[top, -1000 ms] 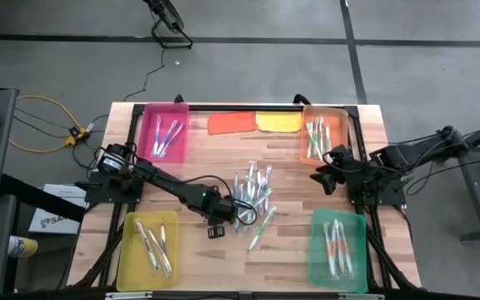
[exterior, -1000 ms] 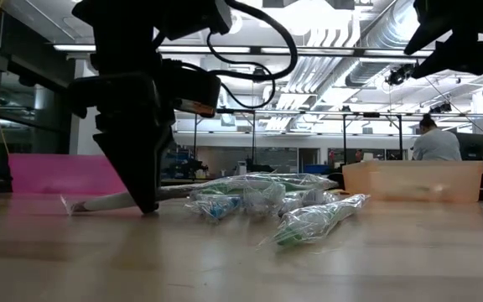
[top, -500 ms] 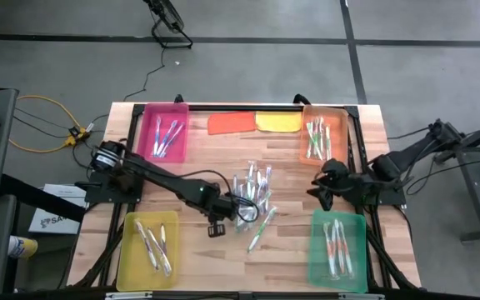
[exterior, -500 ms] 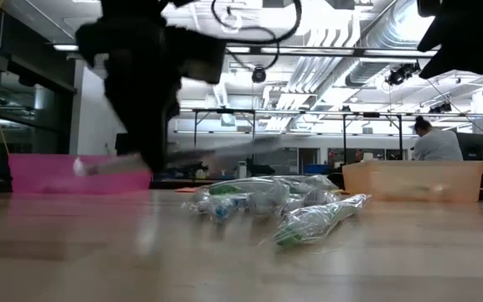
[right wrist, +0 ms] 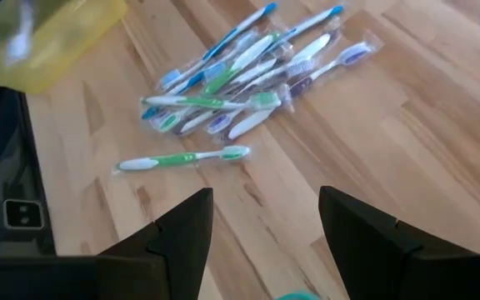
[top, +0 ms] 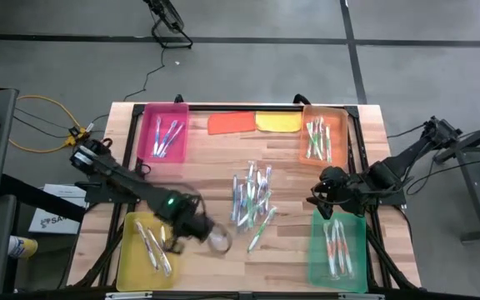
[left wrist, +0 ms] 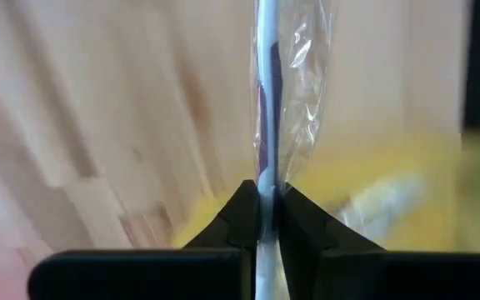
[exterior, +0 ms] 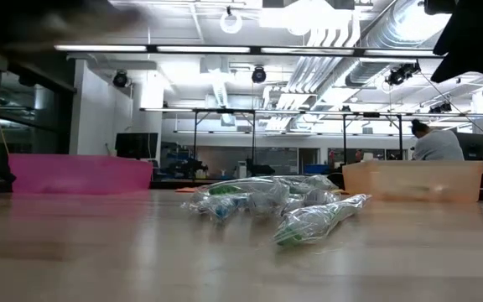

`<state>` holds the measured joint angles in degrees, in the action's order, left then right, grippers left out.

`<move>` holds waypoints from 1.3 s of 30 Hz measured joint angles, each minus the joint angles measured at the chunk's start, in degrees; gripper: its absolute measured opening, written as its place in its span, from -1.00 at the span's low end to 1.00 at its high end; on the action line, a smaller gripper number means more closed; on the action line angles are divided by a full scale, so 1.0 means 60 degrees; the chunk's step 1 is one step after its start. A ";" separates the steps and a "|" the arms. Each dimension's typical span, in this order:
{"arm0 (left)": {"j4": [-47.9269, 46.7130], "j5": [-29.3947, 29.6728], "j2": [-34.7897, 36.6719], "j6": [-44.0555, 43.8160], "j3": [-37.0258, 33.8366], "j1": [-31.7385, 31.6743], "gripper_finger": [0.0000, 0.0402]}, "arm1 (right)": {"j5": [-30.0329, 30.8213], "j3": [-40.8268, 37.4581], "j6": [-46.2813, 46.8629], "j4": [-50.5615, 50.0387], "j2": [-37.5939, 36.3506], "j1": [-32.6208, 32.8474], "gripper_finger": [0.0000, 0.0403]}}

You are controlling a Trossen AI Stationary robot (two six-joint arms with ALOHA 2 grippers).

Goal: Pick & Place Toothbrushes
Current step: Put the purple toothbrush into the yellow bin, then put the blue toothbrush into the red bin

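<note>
**Wrapped toothbrush pinched in my left end effector, near the yellow tray**

So my left end effector is clamped tight on one toothbrush: a thin white stick with a purple streak, sealed in a clear crinkly wrapper that flares off to one side. From above it's just a pale smear at the tip of my left arm, right beside the yellow tray, so I can't make out which way the head points.

The rest of the toothbrushes lie in a loose pile mid-tabletop, white mixed with blue, green and purple, all bagged. One green one lies apart from the heap. More are sorted in the pink tray, orange tray and green tray.

My right end effector hangs with fingers spread wide and nothing in them, by the far edge of the green tray.

At table height my left arm is only a dark blur in the top corner.
</note>
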<state>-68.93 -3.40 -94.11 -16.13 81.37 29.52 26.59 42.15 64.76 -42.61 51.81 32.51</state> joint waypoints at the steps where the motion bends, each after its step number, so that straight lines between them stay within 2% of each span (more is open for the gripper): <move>1: -0.0288 -0.0115 0.0000 0.0387 0.0010 0.0261 -0.91 | 0.0099 0.0000 -0.0002 0.0000 0.0000 0.0024 0.06; 7: -0.1905 -0.0389 -0.0122 0.2305 -0.0047 0.1712 -0.86 | 0.0342 0.0000 -0.0009 0.0000 0.0000 0.0084 0.06; 14: -0.3039 -0.0892 -0.0113 0.3233 -0.0437 0.2751 -0.90 | 0.0342 0.0000 -0.0009 -0.0004 0.0000 0.0084 0.06; 20: -0.2500 -0.1097 -0.0120 0.4715 -0.1105 0.3282 -0.83 | 0.0351 0.0000 -0.0049 -0.0004 0.0000 0.0084 0.06; 25: -0.1913 -0.1045 -0.0124 0.5347 -0.1331 0.3419 -0.57 | 0.0338 0.0000 -0.0078 -0.0004 0.0000 0.0084 0.06; 33: -0.2109 -0.0378 -0.0124 0.5314 -0.1329 0.3397 -0.15 | 0.0338 0.0000 -0.0082 -0.0004 0.0000 0.0084 0.06; 39: -0.2178 0.0912 -0.0124 0.3234 -0.0856 0.2754 -0.13 | 0.0334 0.0000 -0.0082 -0.0007 0.0000 0.0084 0.06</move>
<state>-82.00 2.07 -94.85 3.27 76.23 46.05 28.60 42.15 64.27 -42.65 51.81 33.01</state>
